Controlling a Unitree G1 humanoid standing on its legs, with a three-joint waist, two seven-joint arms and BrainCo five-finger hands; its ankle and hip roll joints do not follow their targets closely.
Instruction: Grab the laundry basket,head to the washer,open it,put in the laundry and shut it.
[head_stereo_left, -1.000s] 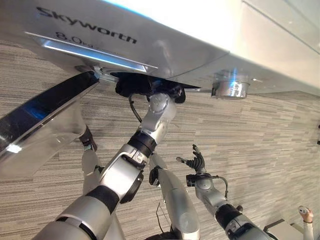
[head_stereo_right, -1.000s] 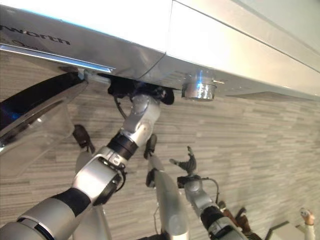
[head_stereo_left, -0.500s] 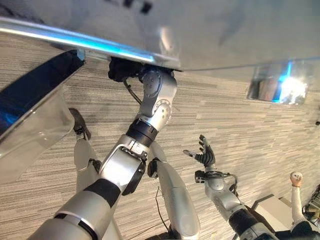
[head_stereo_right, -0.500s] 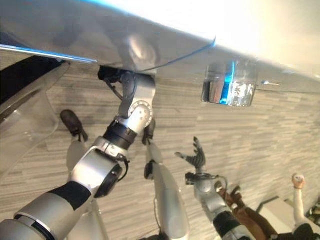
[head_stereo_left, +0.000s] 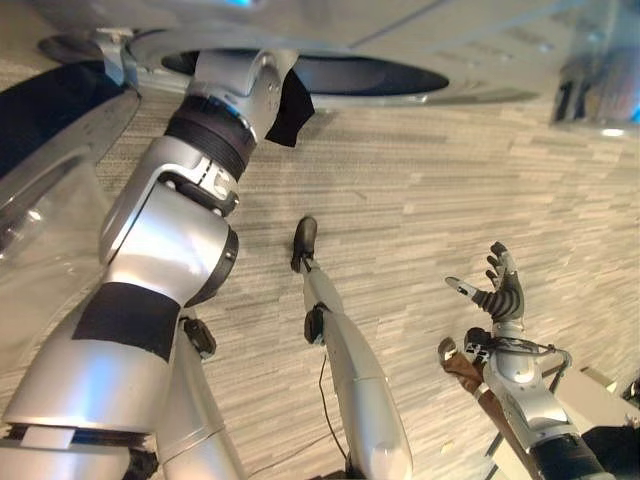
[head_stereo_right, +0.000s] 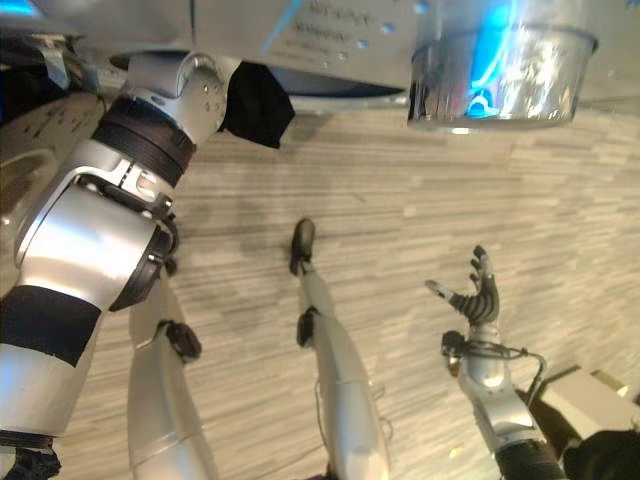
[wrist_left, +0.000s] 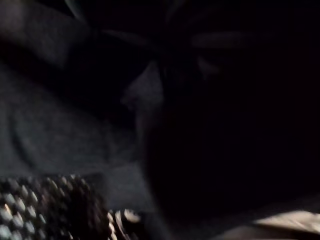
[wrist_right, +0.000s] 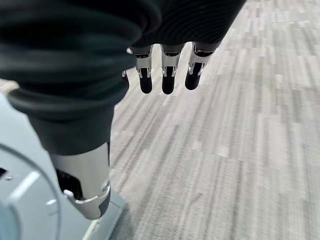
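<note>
**Inside the drum: laundry going in, door yet to shut**

Deep in the washer's mouth (head_stereo_left: 300, 75) is where we find the left robot hand; the arm disappears past the rim, so we cannot tell whether its fingers are clamped or slack. Its wrist view gives us dark folds of laundry (wrist_left: 60, 125) against the perforated drum wall (wrist_left: 30, 210), so cloth is in there with it. A corner of black cloth (head_stereo_right: 256, 105) hangs out over the lip of the opening, right beside the left wrist.

Out to the right, we see the right robot hand (head_stereo_left: 497, 290) held up over the striped floor (head_stereo_left: 420, 200), well apart from the machine, fingers spread straight and carrying nothing.

Moving outward, the washer door (head_stereo_left: 50, 190) is swung open on the left side, its glass bowl facing us. The silver dial (head_stereo_right: 500, 75) sits to the right of the opening.

We judge this as the loading step, nearly finished. Next, we reckon, that dangling corner wants tucking inside, the left arm has to come clear of the rim, and only then can the door be swung to; close it early and the cloth gets trapped in the seal.
</note>
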